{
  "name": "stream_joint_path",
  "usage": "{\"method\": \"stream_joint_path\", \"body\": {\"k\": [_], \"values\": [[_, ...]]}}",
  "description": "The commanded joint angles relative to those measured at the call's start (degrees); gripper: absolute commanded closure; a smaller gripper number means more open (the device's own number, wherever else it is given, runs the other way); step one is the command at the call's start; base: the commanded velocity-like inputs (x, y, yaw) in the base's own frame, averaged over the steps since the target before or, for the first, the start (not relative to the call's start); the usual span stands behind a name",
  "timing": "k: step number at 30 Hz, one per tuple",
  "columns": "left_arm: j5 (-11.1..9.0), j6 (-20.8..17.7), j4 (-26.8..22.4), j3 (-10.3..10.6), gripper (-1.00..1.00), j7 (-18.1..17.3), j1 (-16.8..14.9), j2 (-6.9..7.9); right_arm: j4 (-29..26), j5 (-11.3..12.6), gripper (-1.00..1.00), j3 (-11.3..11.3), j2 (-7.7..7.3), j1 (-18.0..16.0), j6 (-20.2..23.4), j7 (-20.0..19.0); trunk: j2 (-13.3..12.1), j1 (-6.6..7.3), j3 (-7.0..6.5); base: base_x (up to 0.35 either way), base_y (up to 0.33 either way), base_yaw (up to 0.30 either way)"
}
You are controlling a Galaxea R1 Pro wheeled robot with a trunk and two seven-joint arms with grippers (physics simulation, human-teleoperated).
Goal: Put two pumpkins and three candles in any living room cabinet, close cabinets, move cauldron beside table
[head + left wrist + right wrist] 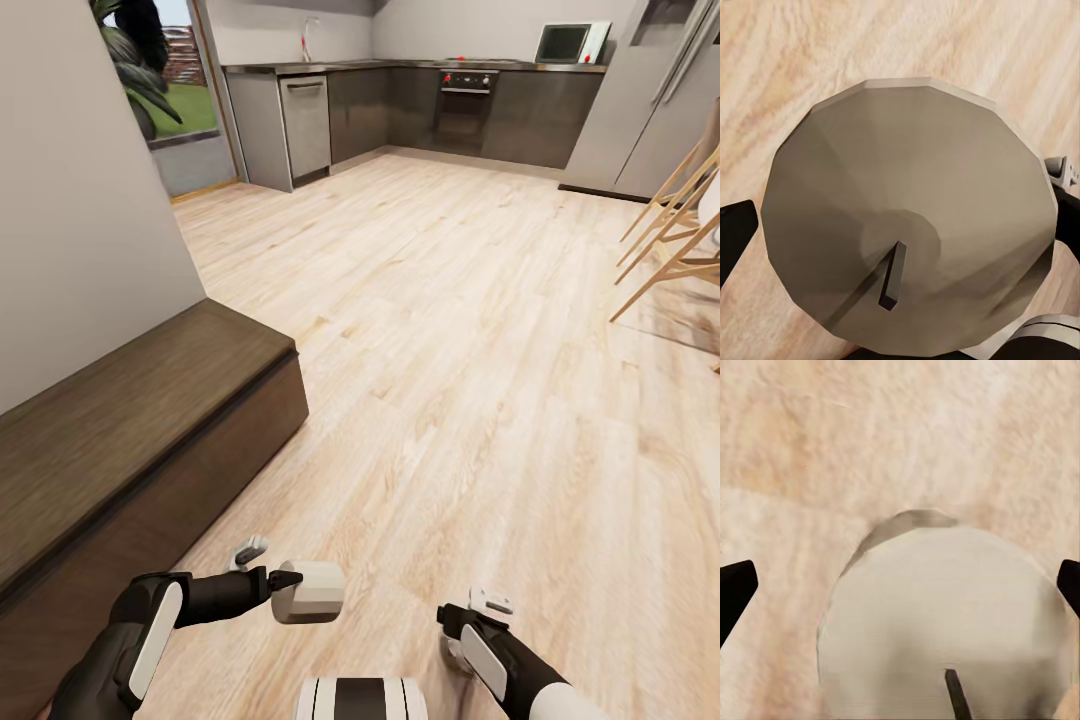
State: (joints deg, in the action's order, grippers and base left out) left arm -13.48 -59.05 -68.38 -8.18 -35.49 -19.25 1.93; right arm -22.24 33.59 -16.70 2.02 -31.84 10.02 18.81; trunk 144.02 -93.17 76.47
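The left gripper (283,583) pinches a stubby beige candle (309,591), its faceted top and dark wick facing the wrist camera. The right gripper (470,612) clamps a second pale candle (945,622). The dark brown wooden cabinet (140,420) stands closed along the wall, above pale plank floor (450,350).

The cabinet (130,440) runs off the left and bottom edges of the head view, its far end hidden. The left gripper (268,568) is plainly visible, holding the candle (310,591) at its fingertips. The right gripper (478,612) sits at the bottom edge, its jaws unreadable. Chair legs (672,240) are cut at the right edge.
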Motion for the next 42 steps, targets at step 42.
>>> {"method": "stream_joint_path", "body": {"k": [42], "values": [[-0.1, 0.1, 0.0, 0.0, 1.0, 0.0, 0.0, 0.0, 0.2, 0.0, -1.0, -0.1, -0.28, -0.1, 0.6, 0.6, 0.0, 0.0, 0.0, 0.001, 0.0, 0.0]]}}
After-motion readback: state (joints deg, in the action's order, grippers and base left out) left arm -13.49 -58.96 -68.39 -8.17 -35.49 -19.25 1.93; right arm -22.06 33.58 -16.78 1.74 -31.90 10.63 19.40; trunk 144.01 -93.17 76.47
